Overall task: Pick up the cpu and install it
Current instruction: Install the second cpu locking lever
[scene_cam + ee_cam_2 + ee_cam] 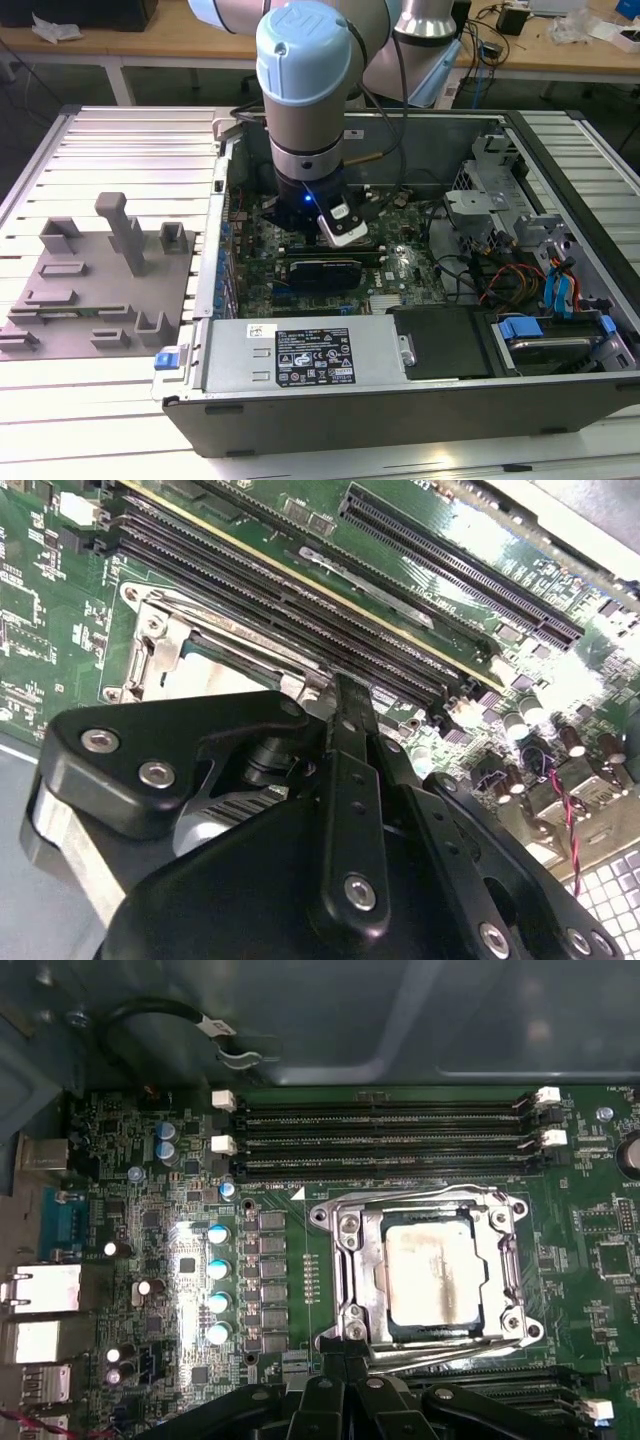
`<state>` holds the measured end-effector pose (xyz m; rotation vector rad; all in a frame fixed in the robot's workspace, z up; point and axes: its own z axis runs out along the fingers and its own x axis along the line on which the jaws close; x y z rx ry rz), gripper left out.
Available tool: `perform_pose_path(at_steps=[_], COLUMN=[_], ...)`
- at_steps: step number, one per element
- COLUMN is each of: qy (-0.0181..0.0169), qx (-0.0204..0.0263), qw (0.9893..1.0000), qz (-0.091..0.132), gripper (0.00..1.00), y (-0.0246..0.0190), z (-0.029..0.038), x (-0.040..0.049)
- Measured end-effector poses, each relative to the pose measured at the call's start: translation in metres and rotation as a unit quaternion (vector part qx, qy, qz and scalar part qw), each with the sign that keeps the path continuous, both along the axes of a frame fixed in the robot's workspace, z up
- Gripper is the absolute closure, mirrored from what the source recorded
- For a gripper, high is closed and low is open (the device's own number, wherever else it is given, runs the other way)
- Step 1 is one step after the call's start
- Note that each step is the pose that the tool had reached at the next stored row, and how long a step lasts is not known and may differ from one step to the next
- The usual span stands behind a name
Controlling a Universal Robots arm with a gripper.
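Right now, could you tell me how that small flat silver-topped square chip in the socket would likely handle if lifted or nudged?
The small flat silver-topped square chip looks rigid and probably light. Its smooth metal top may be slippery. Seated inside the metal socket frame, it probably won't slide.

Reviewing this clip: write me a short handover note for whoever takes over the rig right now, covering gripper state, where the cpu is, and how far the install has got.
Gripper: low over the motherboard inside the open computer case, at the socket's edge. It is shut and empty.
Cpu: lying flat inside the socket frame, silver top up, in the first wrist view.
Done: the cpu appears placed in the socket.
Left: cannot confirm it is fully seated or the frame latched.
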<state>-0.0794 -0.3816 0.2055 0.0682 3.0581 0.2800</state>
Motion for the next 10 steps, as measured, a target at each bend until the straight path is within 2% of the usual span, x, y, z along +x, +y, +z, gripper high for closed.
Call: perform_pose_path(at_steps=[3,4,5,8,10], qy=[0.0000,-0.0001,-0.0002,-0.0003,-0.0003], qx=[0.0054,0.0113,0.0213,0.0216,0.0216], qw=[1.0000,0.9999,0.9998,0.9998,0.9998], qz=[0.000,0.000,0.000,0.000,0.000], gripper=[0.89,0.89,0.89,0.89,0.89], y=[-0.0004,-0.0004,-0.0009,-0.0009,-0.0009], z=[-0.0010,-0.0018,-0.0035,-0.0036,0.0005], x=[0.0000,-0.0001,-0.0009,-0.0008,-0.0008])
